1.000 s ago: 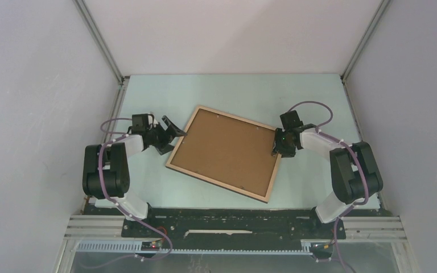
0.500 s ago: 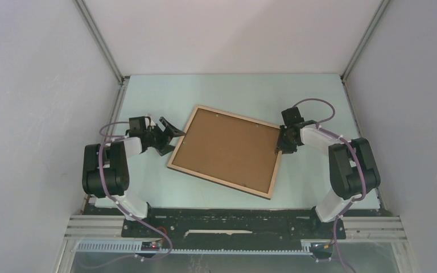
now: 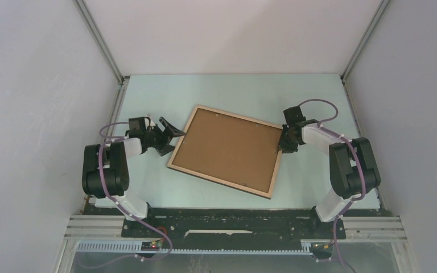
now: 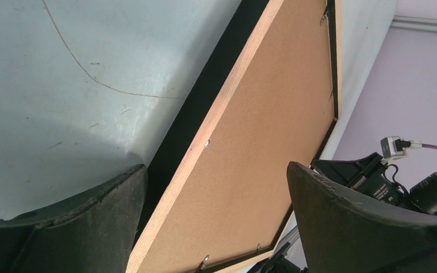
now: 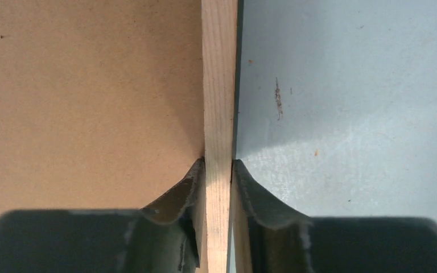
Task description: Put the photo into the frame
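The frame (image 3: 219,181) lies back up in the middle of the table, light wood rim showing, with the plain brown backing board (image 3: 227,149) set inside it. The photo is not in view. My left gripper (image 3: 173,132) is open at the frame's left edge; in the left wrist view the wood rim (image 4: 205,153) runs between its spread fingers, and the gripper (image 4: 216,166) touches nothing. My right gripper (image 3: 280,149) is shut on the frame's right rim; the right wrist view shows the gripper (image 5: 218,165) pinching the wood rim (image 5: 219,85) beside the board (image 5: 91,96).
The pale green table (image 3: 233,91) is walled by white panels on three sides. Small metal tabs (image 4: 207,143) hold the board in the frame. The right arm (image 4: 375,176) shows beyond the frame's far edge in the left wrist view.
The right gripper has shifted a little right and back with the rim in its grip, and the frame has moved slightly with it. The left gripper has barely moved and stays open.
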You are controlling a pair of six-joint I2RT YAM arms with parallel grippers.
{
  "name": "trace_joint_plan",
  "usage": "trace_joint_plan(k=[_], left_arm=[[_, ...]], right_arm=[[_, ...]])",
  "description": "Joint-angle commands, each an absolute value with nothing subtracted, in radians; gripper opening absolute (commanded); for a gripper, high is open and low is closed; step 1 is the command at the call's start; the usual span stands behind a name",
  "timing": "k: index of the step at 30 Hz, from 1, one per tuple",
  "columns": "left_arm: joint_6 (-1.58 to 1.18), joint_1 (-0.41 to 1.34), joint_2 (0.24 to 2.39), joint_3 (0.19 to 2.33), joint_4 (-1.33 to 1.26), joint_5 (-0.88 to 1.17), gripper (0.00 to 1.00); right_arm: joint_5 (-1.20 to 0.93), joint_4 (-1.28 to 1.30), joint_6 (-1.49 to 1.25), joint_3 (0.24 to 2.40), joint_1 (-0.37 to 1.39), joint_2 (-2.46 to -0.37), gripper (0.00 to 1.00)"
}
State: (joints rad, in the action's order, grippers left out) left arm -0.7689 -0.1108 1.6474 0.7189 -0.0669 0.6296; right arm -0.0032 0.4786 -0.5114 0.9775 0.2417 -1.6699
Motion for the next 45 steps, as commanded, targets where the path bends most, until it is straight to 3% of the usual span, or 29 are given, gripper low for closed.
trace_joint_plan(k=[1, 6, 17, 21, 28, 33, 39, 45], left_arm=[[-0.821, -0.073, 1.652, 0.666, 0.025, 0.755, 0.97], [-0.828, -0.077, 1.648, 0.664, 0.013, 0.762, 0.99], [-0.835, -0.052, 1.600, 0.623, 0.005, 0.736, 1.00], [-0.842, -0.010, 1.525, 0.544, 0.005, 0.707, 1.00], [-0.807, 0.062, 1.254, 0.416, 0.162, 0.608, 1.00], [-0.733, 0.060, 0.960, 0.496, 0.451, 0.403, 1.00], [-0.700, 0.057, 0.910, 0.685, 0.487, 0.293, 1.00], [-0.629, 0.080, 1.153, 0.904, 0.349, 0.321, 1.00]], right_arm=[[-0.206, 0.382, -0.551, 1.025, 0.274, -1.612, 0.39], [-0.182, 0.432, -0.507, 1.017, 0.268, -1.583, 0.58], [-0.220, 0.282, -0.477, 1.076, 0.271, -1.725, 0.65], [-0.211, 0.225, -0.430, 1.177, 0.271, -1.826, 0.76], [-0.173, 0.318, -0.352, 1.428, 0.258, -1.960, 0.83], [0.118, 0.625, -0.378, 1.572, 0.243, -1.887, 0.92], [0.128, 0.651, -0.410, 1.361, 0.231, -1.639, 0.97], [-0.156, 0.525, -0.567, 0.924, 0.225, -1.332, 1.00]])
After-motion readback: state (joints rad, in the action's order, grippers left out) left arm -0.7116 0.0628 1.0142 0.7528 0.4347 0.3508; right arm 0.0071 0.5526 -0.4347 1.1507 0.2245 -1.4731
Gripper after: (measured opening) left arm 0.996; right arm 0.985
